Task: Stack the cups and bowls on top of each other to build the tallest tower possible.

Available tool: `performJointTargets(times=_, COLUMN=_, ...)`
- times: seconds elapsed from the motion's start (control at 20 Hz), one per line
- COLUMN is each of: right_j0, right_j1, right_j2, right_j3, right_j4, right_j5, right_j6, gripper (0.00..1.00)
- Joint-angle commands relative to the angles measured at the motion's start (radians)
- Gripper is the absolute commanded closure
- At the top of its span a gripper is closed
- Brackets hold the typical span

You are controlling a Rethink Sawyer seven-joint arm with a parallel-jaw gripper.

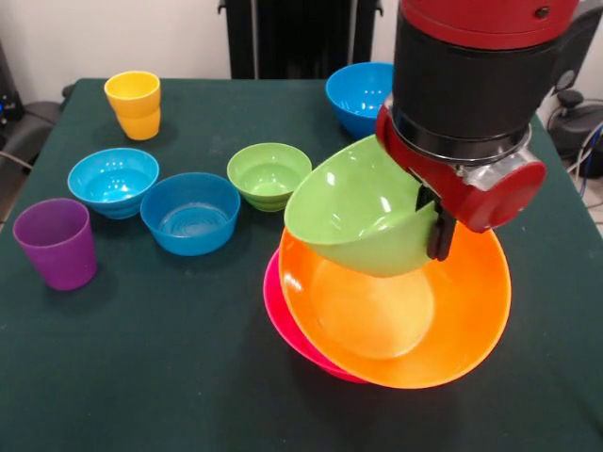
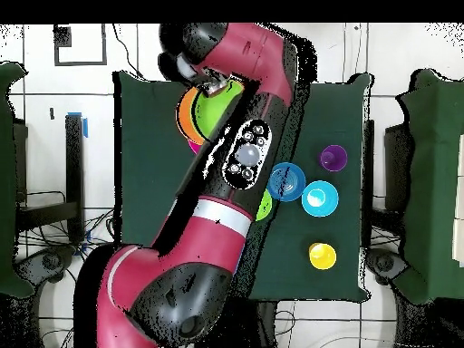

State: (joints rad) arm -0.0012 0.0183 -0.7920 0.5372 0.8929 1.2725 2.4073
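Observation:
My gripper [image 1: 430, 226] is shut on the rim of a medium green bowl [image 1: 358, 212], with one finger inside the wall and one outside. The bowl hangs tilted, its mouth facing left, just above the large orange bowl [image 1: 396, 315]. That orange bowl sits tilted in the large pink bowl [image 1: 275, 311], and together they make the tower. From overhead, the arm covers most of the green bowl [image 2: 217, 111] and the orange bowl [image 2: 185, 113]. Loose on the cloth are a purple cup [image 1: 57, 243], a yellow cup [image 1: 133, 102], a cyan bowl [image 1: 113, 179], a blue bowl [image 1: 190, 212] and a small green bowl [image 1: 268, 174].
Another blue bowl [image 1: 358, 94] stands at the back beside the arm. The dark green table [image 1: 188, 377] ends close behind the yellow cup. In the overhead view the purple cup [image 2: 333, 158], blue bowl [image 2: 286, 181], cyan bowl [image 2: 320, 198] and yellow cup [image 2: 322, 256] lie right of the arm.

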Motion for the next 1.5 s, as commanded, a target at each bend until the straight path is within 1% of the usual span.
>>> performJointTargets(times=0.05, right_j0=0.052, right_j1=-0.081, right_j2=0.257, right_j3=0.29, right_j4=-0.099, right_j5=-0.216, right_j6=-0.211, gripper=1.0)
performJointTargets(times=0.25, right_j0=0.057, right_j1=-0.115, right_j2=0.293, right_j3=0.352, right_j4=-0.124, right_j5=-0.253, right_j6=-0.202, gripper=1.0)
performJointTargets(times=0.45, right_j0=0.049, right_j1=-0.131, right_j2=0.326, right_j3=0.375, right_j4=-0.15, right_j5=-0.271, right_j6=-0.198, gripper=1.0)
performJointTargets(times=0.6, right_j0=0.045, right_j1=-0.135, right_j2=0.349, right_j3=0.377, right_j4=-0.169, right_j5=-0.283, right_j6=-0.187, gripper=1.0)
performJointTargets(times=1.0, right_j0=0.034, right_j1=-0.152, right_j2=0.392, right_j3=0.368, right_j4=-0.222, right_j5=-0.26, right_j6=-0.155, gripper=1.0)
performJointTargets(times=1.2, right_j0=0.037, right_j1=-0.147, right_j2=0.401, right_j3=0.346, right_j4=-0.244, right_j5=-0.256, right_j6=-0.123, gripper=1.0)
performJointTargets(times=1.5, right_j0=0.032, right_j1=-0.139, right_j2=0.419, right_j3=0.326, right_j4=-0.271, right_j5=-0.258, right_j6=-0.102, gripper=1.0)
